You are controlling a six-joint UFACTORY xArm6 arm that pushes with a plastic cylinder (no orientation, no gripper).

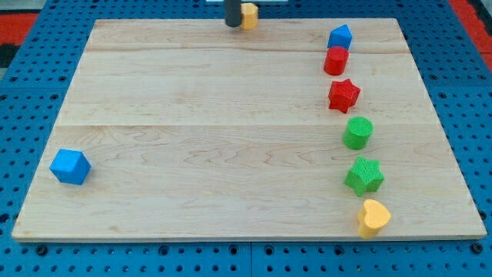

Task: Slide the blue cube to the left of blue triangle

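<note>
1. Far left, at about 8 o'clock on the worktop (pixel 192 115), sits the blue cube (pixel 70 166), alone near the lower-left corner and well apart from everything else.
2. Top centre, at 12 o'clock, my tip (pixel 232 25) rests at the worktop's far edge. A yellow block (pixel 249 15) sits just beside it on the view's right, seemingly touching; its shape I cannot make out.
3. There is no gripper on this arm, only the rod, so nothing spreads, presses together or pinches.
4. On the right, a column of six runs from 1 o'clock down to 5 o'clock: the blue triangle (pixel 340 36) at the top, touching a red cylinder (pixel 336 61) below it, then a red star (pixel 344 95), a green cylinder (pixel 357 132), a green star (pixel 364 175) and a yellow heart (pixel 373 218).
5. Count: two blue, two red, two green, two yellow; eight blocks in all.
6. What the move turns on: from the tip the cube lies toward 7 to 8 o'clock, well apart, while the triangle lies far off toward the cube's 2 o'clock. I judge the tip must get round to the cube's lower-left side before pushing it up and across.
</note>
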